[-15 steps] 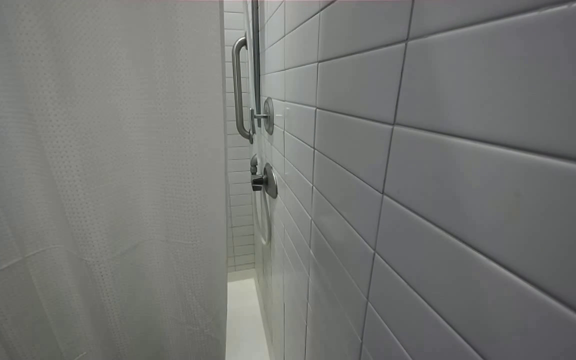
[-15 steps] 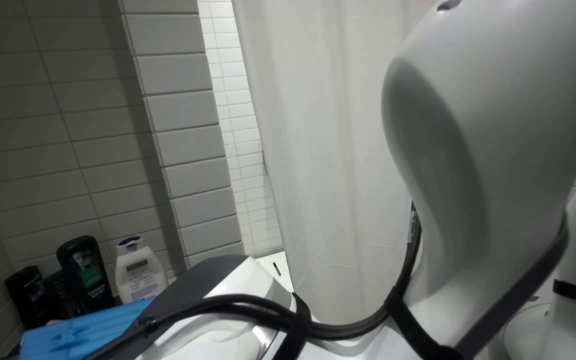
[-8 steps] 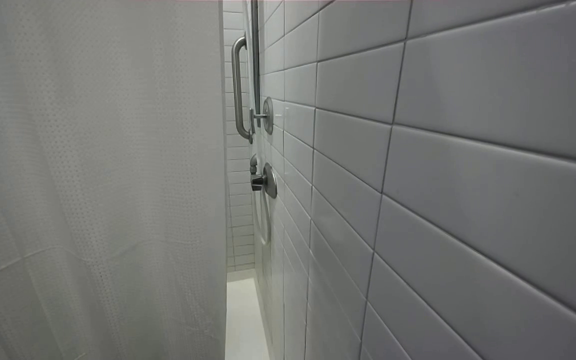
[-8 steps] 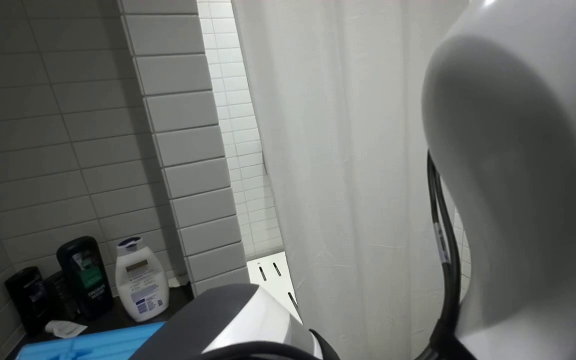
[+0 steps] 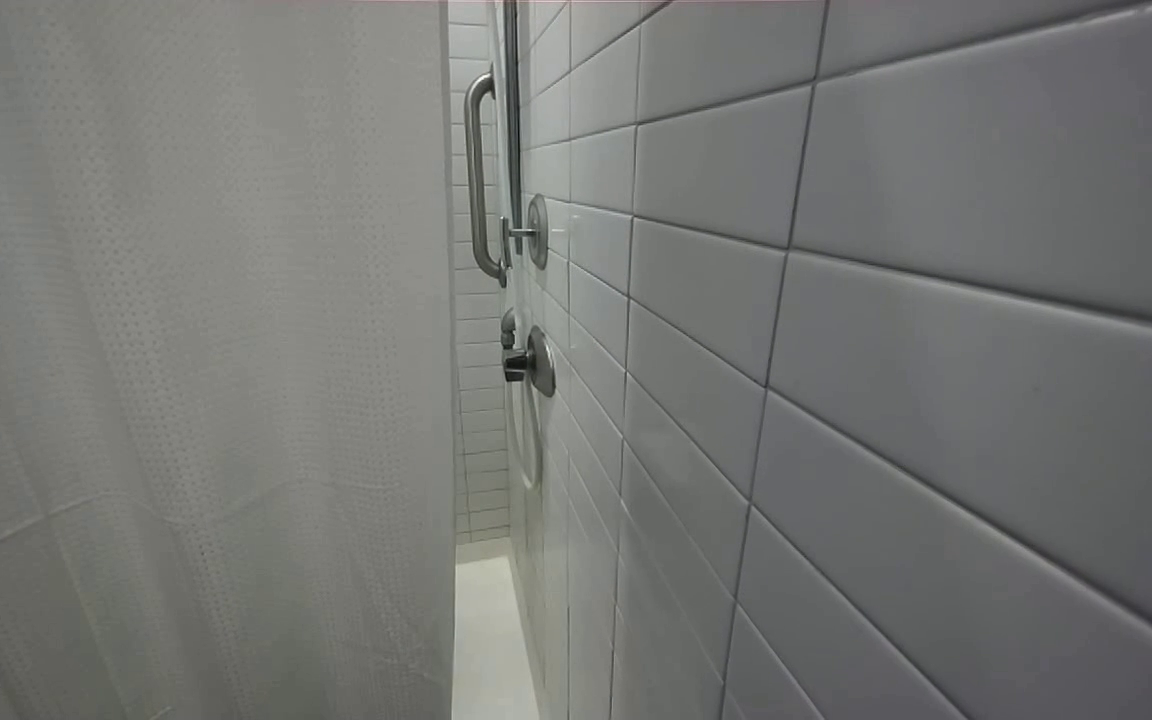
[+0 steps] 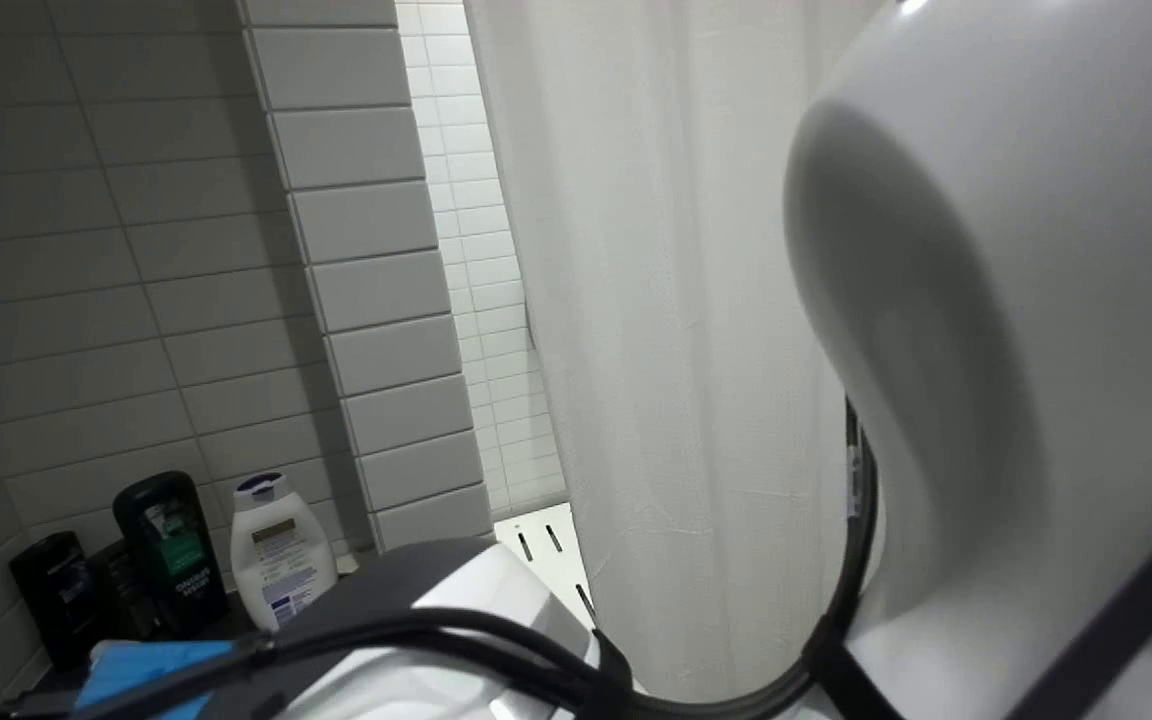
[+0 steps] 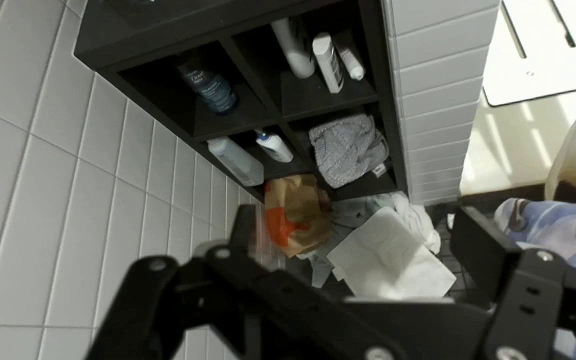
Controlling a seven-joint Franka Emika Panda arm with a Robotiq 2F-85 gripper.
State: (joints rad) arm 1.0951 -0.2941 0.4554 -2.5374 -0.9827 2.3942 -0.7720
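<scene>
In the wrist view, a cubby shelf (image 7: 280,120) at eleven o'clock from the wide, empty gripper (image 7: 357,227) likely keeps bottles (image 7: 214,91) sorted.

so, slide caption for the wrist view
Black two-fingered hand, open and empty; beyond it, a dark cubby shelf holding a rumpled grey towel.

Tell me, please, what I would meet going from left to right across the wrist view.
White tiled wall → blue Dove bottle → brown paper bag → smooth white cloth → blue patterned fabric.
</scene>
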